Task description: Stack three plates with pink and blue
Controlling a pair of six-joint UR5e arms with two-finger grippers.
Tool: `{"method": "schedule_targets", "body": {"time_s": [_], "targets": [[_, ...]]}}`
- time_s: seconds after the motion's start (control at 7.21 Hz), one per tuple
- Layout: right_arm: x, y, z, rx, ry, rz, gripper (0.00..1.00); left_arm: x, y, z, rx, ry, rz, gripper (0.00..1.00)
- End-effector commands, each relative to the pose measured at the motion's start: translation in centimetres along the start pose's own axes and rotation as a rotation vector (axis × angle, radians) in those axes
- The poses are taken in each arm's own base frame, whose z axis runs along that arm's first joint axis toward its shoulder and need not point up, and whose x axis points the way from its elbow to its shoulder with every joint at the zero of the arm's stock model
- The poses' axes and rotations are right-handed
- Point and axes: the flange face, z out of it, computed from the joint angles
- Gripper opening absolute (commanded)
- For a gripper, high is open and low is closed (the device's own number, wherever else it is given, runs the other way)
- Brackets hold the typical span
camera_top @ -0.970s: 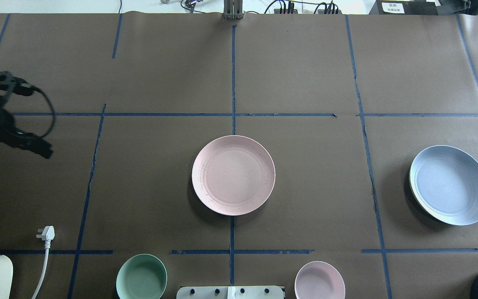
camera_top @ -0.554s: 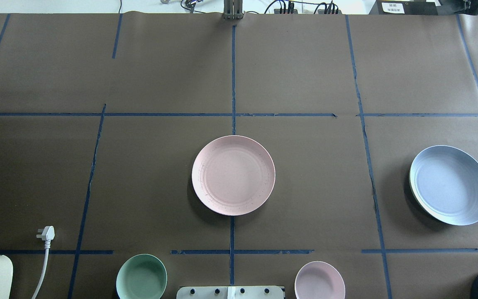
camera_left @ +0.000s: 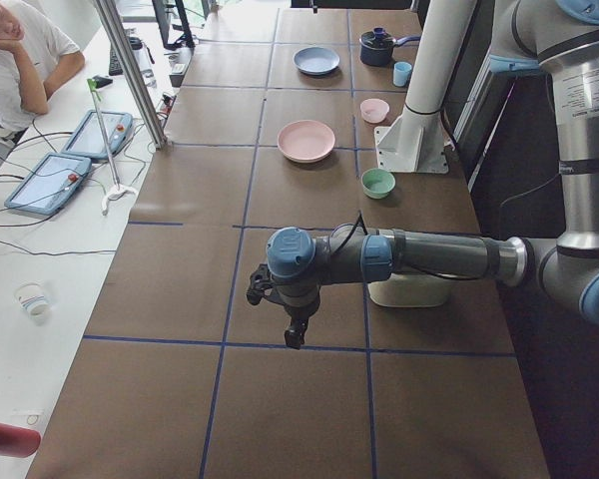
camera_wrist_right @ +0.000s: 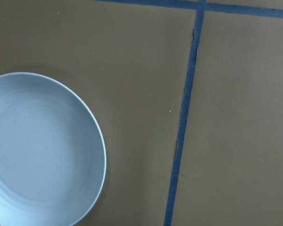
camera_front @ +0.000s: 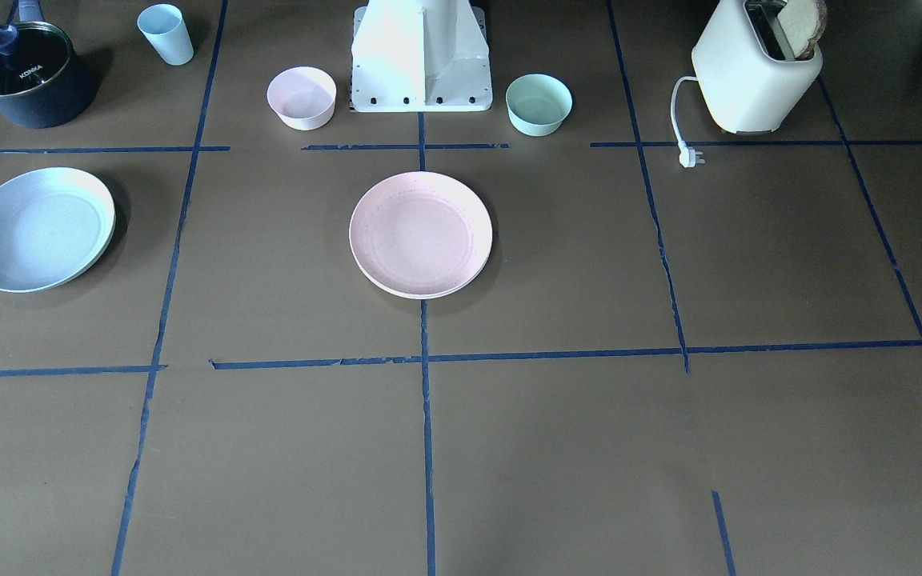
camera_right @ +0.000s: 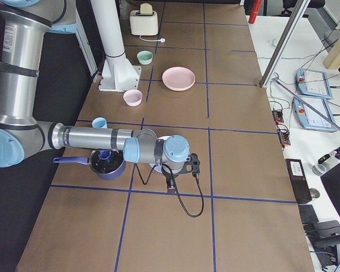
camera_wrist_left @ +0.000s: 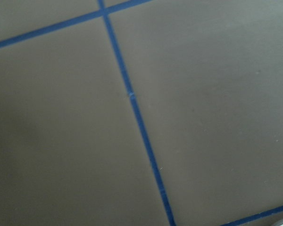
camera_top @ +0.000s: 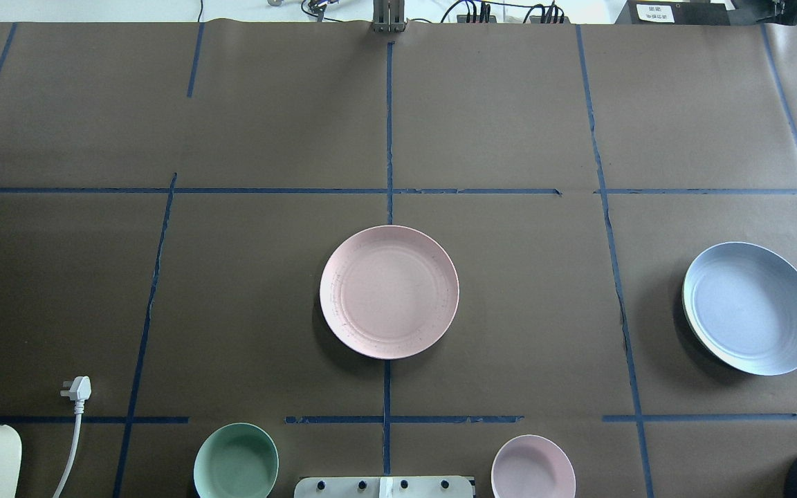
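Note:
The pale pink plate lies at the table's middle, also in the front view. The light blue plate lies at the right in the overhead view, and at the left in the front view and the right wrist view. A cream-white rim shows under its edge, so it rests on the cream-white plate. My left gripper shows only in the left side view, above bare table away from the plates. My right gripper shows only in the right side view. I cannot tell whether either is open or shut.
A mint bowl and a small pink bowl stand by the robot base. A toaster with its plug, a dark pot and a light blue cup stand along the robot's side.
My left gripper was at the overhead view's left edge one second ago and has since moved out of that view. The plates have not moved.

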Motion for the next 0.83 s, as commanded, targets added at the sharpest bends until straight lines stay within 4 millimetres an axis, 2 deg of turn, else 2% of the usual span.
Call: {"method": "schedule_targets", "body": {"time_s": [0.0, 0.14, 0.28, 0.42, 0.69], "targets": [[-2.2, 0.5, 4.8, 0.067, -0.044, 0.086, 1.00, 0.1, 0.1, 0.0, 0.015, 0.029, -0.011, 1.00], [-2.3, 1.1, 8.9, 0.130, -0.057, 0.133, 1.00, 0.1, 0.1, 0.0, 0.017, 0.033, -0.010, 1.00], [-3.7, 1.4, 12.5, 0.206, -0.066, 0.178, 1.00, 0.1, 0.0, 0.0, 0.017, 0.033, -0.010, 1.00], [-4.5, 0.9, 14.1, 0.208, -0.086, 0.171, 1.00, 0.1, 0.1, 0.0, 0.016, 0.033, -0.011, 1.00], [-5.1, 1.2, 15.0, 0.184, -0.089, 0.159, 0.99, 0.0, 0.2, 0.1, 0.015, 0.032, -0.012, 1.00]]}}
